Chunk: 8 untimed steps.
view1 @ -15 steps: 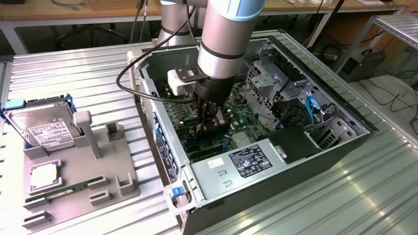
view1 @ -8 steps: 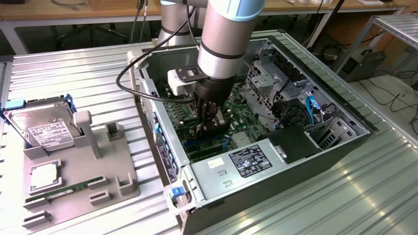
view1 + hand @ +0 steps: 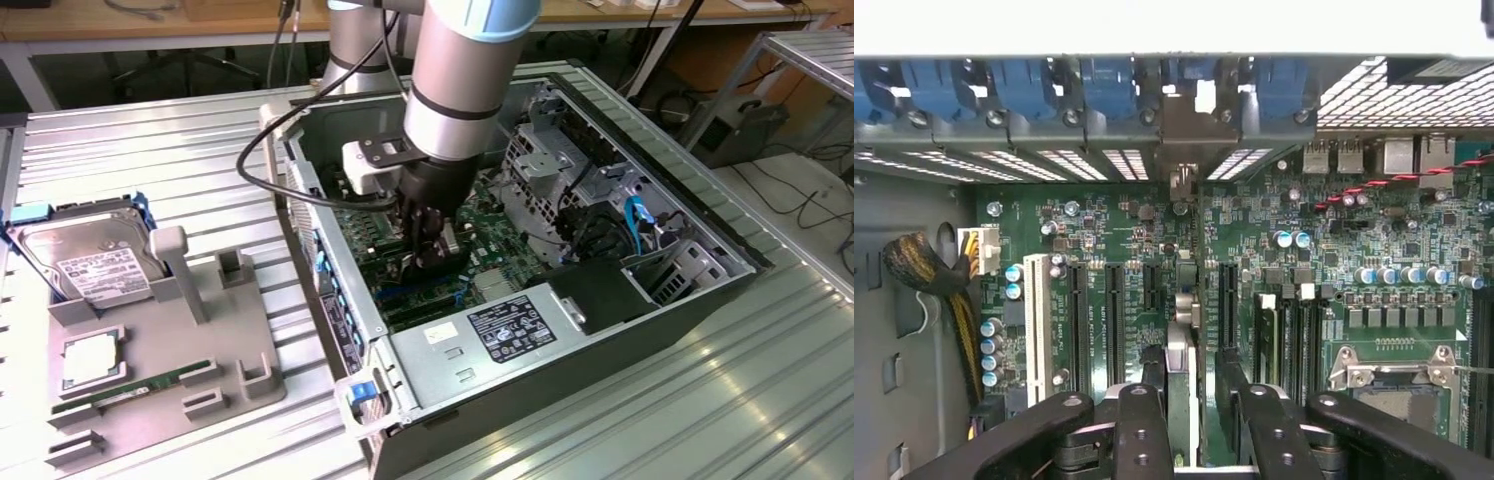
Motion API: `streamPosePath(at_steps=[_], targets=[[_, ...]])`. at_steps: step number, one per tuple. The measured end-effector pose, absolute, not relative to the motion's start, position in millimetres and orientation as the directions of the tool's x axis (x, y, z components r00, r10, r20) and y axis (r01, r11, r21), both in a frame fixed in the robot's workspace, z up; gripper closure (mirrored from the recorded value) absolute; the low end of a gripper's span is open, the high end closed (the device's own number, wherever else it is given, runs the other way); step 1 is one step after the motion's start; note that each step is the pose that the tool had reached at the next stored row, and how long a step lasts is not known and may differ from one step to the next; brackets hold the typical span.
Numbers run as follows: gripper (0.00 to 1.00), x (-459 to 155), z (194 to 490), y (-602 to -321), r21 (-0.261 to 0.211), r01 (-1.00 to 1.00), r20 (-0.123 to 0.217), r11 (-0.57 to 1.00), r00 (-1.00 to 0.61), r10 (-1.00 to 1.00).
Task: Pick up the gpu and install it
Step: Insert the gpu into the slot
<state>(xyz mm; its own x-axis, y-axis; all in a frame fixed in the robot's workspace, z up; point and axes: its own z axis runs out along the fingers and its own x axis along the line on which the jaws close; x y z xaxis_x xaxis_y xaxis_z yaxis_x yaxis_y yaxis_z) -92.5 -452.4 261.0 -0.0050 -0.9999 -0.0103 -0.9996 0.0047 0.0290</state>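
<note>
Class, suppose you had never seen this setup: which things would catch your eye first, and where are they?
The robot arm reaches down into the open computer case, its gripper holding the gpu edge-on over the green motherboard. On the exterior view's left, a grey tray holds a silver hard drive.

GPU held edge-on above the motherboard.
The gpu (image 3: 1181, 330), a thin dark card seen edge-on, stands upright between the jaws, inside the open computer case (image 3: 694, 290), directly over the motherboard's (image 3: 1134, 240) black expansion slots, its metal bracket end toward the rear slot openings.
</note>
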Motion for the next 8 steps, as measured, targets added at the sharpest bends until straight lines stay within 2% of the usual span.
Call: streamPosePath(at_steps=[8], targets=[[0.68,-93,283,-452,0.029,-1.000,-0.010,0.005,-0.005,-1.000]])
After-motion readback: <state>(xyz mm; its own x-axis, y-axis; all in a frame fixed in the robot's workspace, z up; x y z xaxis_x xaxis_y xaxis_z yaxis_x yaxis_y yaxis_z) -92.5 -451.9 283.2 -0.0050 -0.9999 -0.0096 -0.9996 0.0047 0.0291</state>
